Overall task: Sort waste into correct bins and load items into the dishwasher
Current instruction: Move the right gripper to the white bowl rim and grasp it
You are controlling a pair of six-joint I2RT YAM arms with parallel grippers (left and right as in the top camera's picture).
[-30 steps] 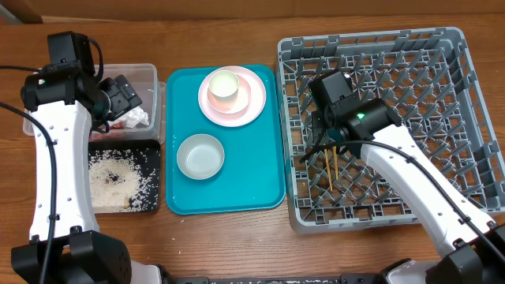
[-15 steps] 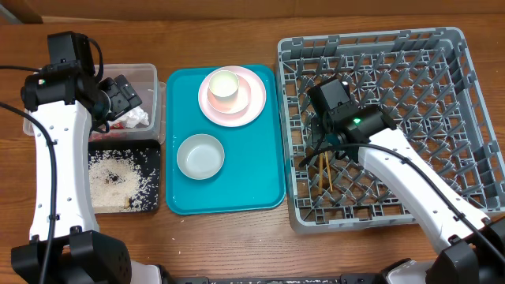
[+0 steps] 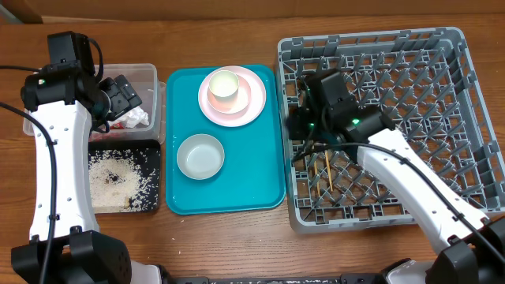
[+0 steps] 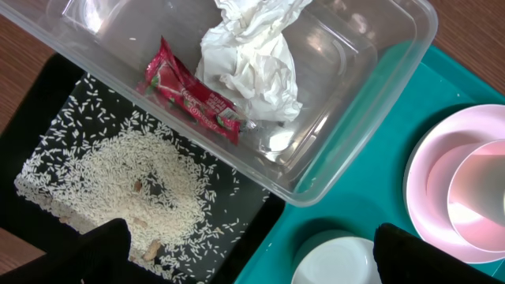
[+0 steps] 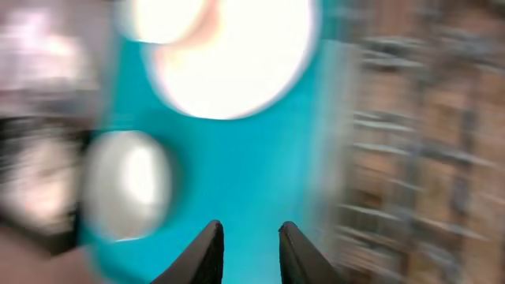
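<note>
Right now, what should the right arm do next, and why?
Probably swing the right end effector over the teal tray toward the lone bowl: the chopsticks already lie in the rack, it holds nothing, and that bowl is not yet loaded.

Teal rectangular plastic serving tray (image 3: 252, 170) on a brown wooden worktop (image 3: 237, 244).
It lies flat, long sides running front to back.

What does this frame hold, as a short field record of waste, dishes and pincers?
clear tub: napkin, red packet inside
black tray: rice
rack: chopsticks on grid
teal tray: pink plate with cup, white bowl
left pincer: open, above clear tub
right pincer: slightly parted, empty; view blurred
</note>
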